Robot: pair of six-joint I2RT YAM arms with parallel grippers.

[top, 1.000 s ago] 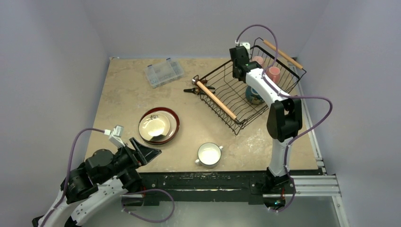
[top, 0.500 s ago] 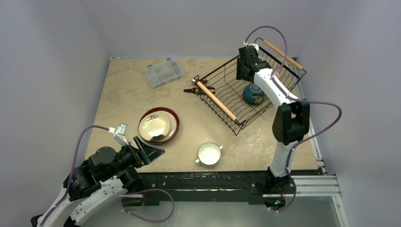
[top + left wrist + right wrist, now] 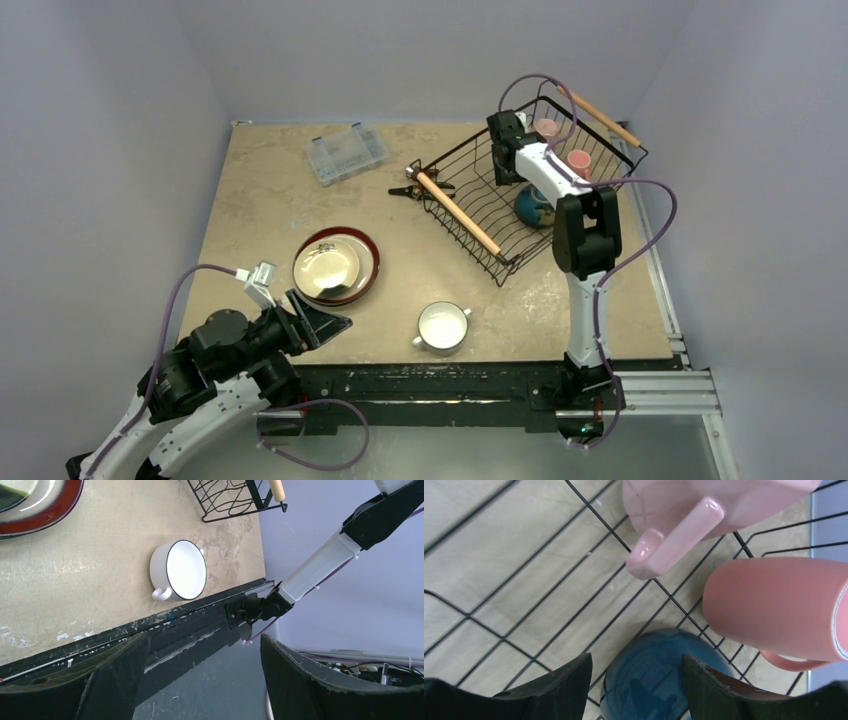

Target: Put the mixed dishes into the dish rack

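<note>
Tan tabletop (image 3: pixel 260 210), right gripper (image 3: pixel 635 662) spread and empty over blue bowl (image 3: pixel 659 680) in dish rack (image 3: pixel 457 211).

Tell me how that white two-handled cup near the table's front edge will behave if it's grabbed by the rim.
The white two-handled cup looks rigid, so it probably won't flex. Its glossy wall may slip in a pinch. It stands upright, wide and empty, so it's likely light and unlikely to tip.
</note>
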